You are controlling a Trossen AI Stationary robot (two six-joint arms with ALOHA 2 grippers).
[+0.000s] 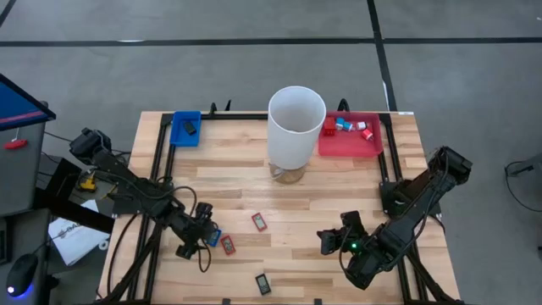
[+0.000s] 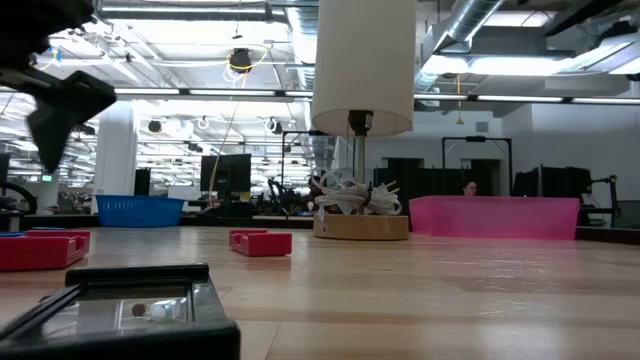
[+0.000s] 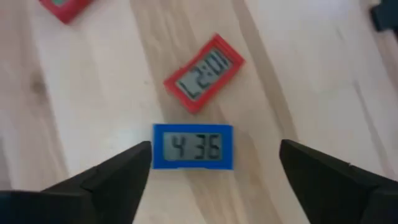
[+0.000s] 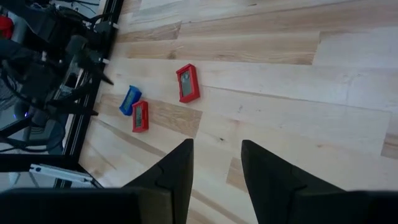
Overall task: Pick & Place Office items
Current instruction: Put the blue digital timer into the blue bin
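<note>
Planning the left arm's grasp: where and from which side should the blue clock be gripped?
Grip the blue clock across its two short ends, coming straight down from above. It lies flat, display up, and the left gripper is open with a finger off each short end. The red clock lies beside a long edge.

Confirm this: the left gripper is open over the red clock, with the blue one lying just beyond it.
Not quite. The colours are swapped: the left wrist view shows the left gripper open around the blue clock, with the red clock lying just beyond it. The rest stands.
</note>
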